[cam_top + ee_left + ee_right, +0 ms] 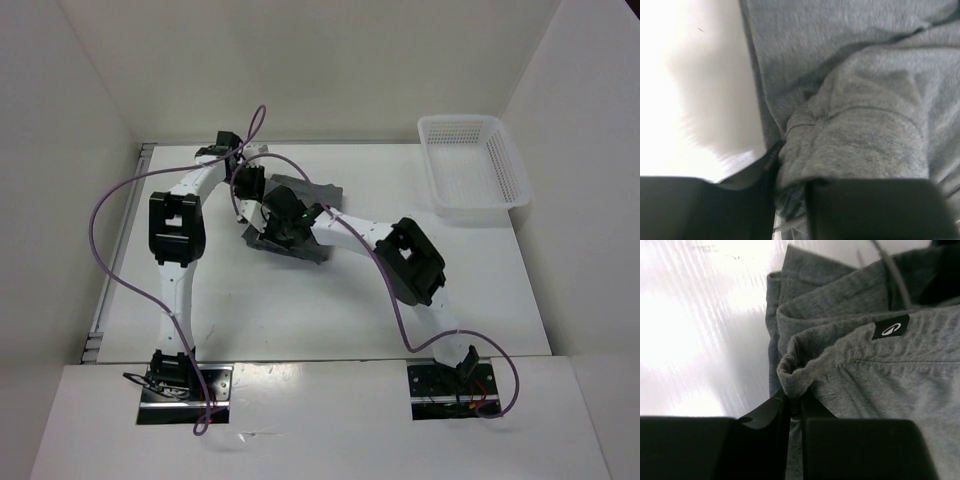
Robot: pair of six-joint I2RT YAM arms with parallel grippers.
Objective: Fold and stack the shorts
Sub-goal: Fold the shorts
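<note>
Bunching at the table's [250, 310] middle, the shorts [312, 190] are pinched by left gripper [790, 187] and right gripper [796, 407] (jaws closed on cloth), presumably for folding.

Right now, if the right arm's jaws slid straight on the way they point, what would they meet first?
The grey shorts: a bunched edge sits between the jaws, with more folded fabric directly ahead. Depth beyond that is unclear.

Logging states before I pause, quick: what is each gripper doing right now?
Left gripper: closed on the shorts.
Right gripper: closed on a bunched edge of the shorts.
</note>
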